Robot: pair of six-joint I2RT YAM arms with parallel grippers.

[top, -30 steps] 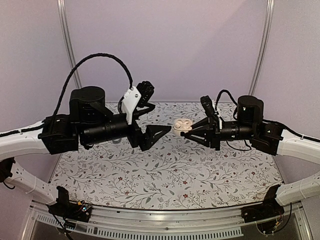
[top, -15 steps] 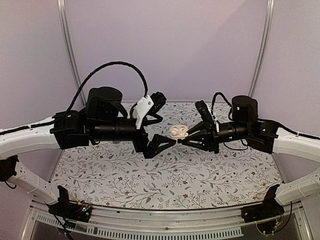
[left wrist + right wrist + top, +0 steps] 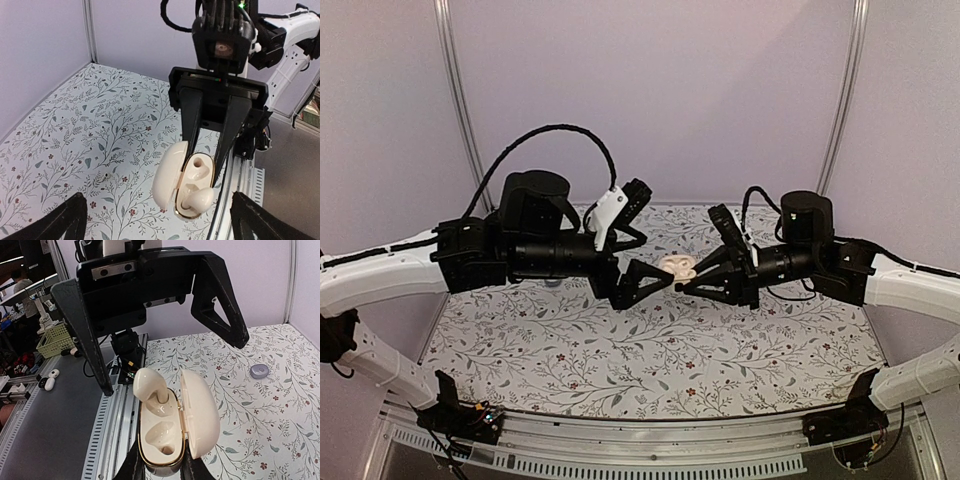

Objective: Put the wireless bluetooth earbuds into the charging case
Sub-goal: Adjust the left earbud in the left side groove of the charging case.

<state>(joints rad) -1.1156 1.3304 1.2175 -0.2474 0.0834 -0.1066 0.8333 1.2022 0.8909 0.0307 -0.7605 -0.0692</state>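
The right hand (image 3: 692,283) is clenched on the lower body of the cream charging case (image 3: 159,442), one finger on each side, holding it up in the air above the middle of the counter (image 3: 650,350), somewhat toward the far edge. The case's lid (image 3: 200,412) stands swung open on its hinge. One cream earbud (image 3: 148,385) sits in one socket of the case, its rounded head standing proud of the gold rim; the other socket (image 3: 161,434) shows bare. Facing it, the left hand (image 3: 655,280) is released, grasping nothing, its two black fingers (image 3: 220,300) spread wide on either side of the case and apart from it. Farther out, a small grey disc (image 3: 259,371) lies on the floral counter toward the far left corner, well apart from the case
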